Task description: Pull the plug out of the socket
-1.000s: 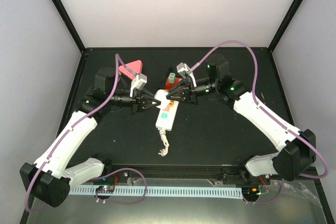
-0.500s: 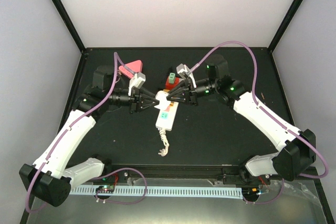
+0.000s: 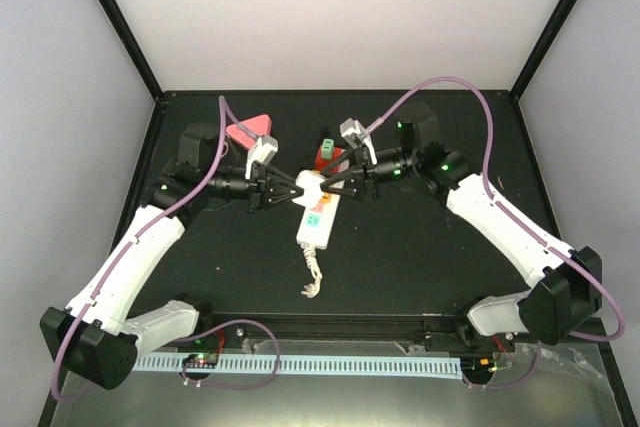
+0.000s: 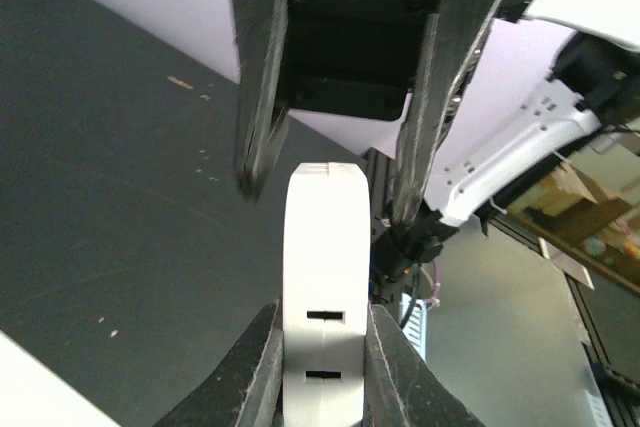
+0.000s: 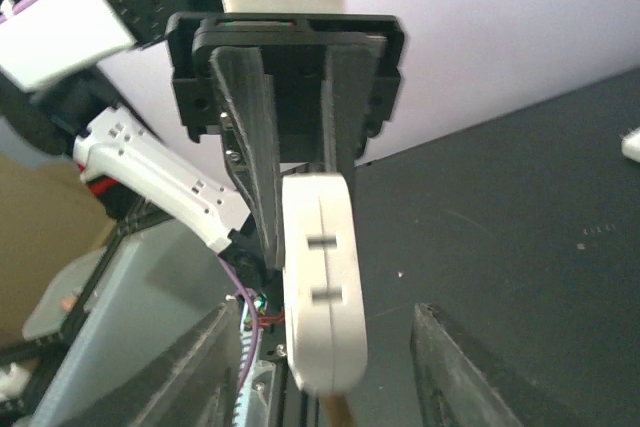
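One flat white plastic plug [image 4: 322,247] was held in the air above the long white pastel-faced power strip [image 3: 318,219], centre of the black table [image 3: 430,257]; your left gripper [image 4: 322,325] clamped it, your right gripper [image 5: 325,317] gaped around its tip. Likely rigid, slick: pinch its flat faces

Setting: robotics lab test cell.
Enclosure: plain white panels [image 3: 330,17] on three sides, black frame posts [image 3: 115,22] at the corners.
Work surface: black tabletop [image 3: 420,257]; white left arm [image 3: 130,267] and right arm [image 3: 500,227] bolted at its near edge.
Wiring: exposed purple cables [image 3: 450,80]; slotted white cable duct [image 3: 330,365].
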